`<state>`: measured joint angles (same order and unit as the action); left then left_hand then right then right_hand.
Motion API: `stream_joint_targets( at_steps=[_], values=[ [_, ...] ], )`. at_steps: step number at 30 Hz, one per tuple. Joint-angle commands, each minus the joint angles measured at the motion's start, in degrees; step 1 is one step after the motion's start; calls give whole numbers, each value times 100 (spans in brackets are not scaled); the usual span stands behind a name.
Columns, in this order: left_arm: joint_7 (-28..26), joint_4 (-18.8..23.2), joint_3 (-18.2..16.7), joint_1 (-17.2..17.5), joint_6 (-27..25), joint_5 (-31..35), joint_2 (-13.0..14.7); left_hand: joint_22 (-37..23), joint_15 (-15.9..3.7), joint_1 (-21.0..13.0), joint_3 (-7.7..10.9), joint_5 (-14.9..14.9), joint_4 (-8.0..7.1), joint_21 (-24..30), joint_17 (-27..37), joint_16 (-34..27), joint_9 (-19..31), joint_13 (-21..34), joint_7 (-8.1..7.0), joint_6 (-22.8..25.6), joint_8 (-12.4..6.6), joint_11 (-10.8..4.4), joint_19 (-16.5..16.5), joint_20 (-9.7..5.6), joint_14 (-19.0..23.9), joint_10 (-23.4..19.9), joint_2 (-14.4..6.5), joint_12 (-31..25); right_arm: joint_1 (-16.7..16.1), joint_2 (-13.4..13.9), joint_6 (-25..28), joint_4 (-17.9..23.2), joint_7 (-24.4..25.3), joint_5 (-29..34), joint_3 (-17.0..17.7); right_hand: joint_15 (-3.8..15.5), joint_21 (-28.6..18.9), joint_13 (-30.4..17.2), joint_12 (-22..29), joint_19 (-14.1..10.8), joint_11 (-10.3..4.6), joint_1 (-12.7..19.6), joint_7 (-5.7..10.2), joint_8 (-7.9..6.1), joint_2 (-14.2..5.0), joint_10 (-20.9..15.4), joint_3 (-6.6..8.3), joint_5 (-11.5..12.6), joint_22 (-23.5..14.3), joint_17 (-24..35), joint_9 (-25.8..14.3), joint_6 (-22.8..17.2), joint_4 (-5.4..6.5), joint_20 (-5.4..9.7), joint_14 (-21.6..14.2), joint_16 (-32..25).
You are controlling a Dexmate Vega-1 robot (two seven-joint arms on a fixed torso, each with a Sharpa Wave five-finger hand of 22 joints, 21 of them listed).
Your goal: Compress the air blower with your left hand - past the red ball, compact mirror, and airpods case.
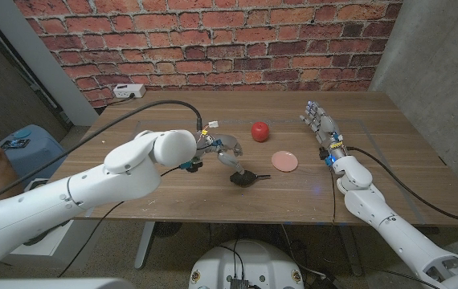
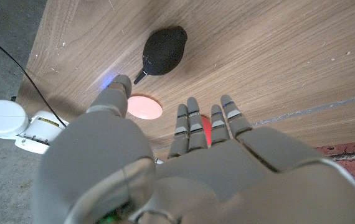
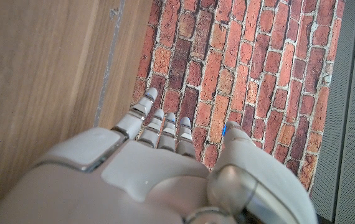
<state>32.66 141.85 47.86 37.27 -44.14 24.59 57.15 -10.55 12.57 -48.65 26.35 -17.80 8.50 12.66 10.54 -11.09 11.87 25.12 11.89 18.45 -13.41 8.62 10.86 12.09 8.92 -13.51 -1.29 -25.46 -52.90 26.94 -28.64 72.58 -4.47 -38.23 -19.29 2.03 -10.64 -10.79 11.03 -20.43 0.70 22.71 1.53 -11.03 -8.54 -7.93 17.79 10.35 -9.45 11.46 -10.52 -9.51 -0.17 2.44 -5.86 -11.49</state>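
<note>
Black and rubbery, the bulb-shaped air blower (image 2: 164, 49) lies on the wooden counter (image 2: 277, 56), its thin nozzle pointing away from the left hand (image 2: 184, 162), whose spread, empty fingers (image 2: 193, 121) hover just short of it. Pink compact mirror (image 2: 144, 106) sits beside the thumb.

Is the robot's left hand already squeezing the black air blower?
No. The left hand hovers open, fingers spread, apart from the air blower lying on the table.
</note>
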Motion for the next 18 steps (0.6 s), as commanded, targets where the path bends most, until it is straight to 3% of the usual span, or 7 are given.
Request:
stream_joint_targets(
  at_steps=[1, 18],
  values=[
    [375, 9, 461, -178, -396, 803, -217, -27, 13, 14, -39, -46, 5, 7, 21, -45, 22, 33, 7, 54, -33, 43, 44, 3, 45, -22, 39, -36, 45, -56, -122, -160, -128, -48, 11, 175, -22, -28, 10, 9, 20, 37, -60, -5, 31, -1, 16, 0, -20, 4, -29, -7, -24, 307, 17, -26],
    [625, -180, 613, -14, -287, 1690, -509, -34, 2, -87, -39, -94, 42, 30, 21, -54, 37, 79, -1, 188, -55, 29, 128, 2, 179, -135, -56, -118, 137, -154, -283, -440, -292, -125, 34, 166, -22, -28, 10, 11, 6, 34, -57, -7, 23, 6, 7, -2, -20, 10, -29, -10, -56, 302, 18, -34]
  ],
)
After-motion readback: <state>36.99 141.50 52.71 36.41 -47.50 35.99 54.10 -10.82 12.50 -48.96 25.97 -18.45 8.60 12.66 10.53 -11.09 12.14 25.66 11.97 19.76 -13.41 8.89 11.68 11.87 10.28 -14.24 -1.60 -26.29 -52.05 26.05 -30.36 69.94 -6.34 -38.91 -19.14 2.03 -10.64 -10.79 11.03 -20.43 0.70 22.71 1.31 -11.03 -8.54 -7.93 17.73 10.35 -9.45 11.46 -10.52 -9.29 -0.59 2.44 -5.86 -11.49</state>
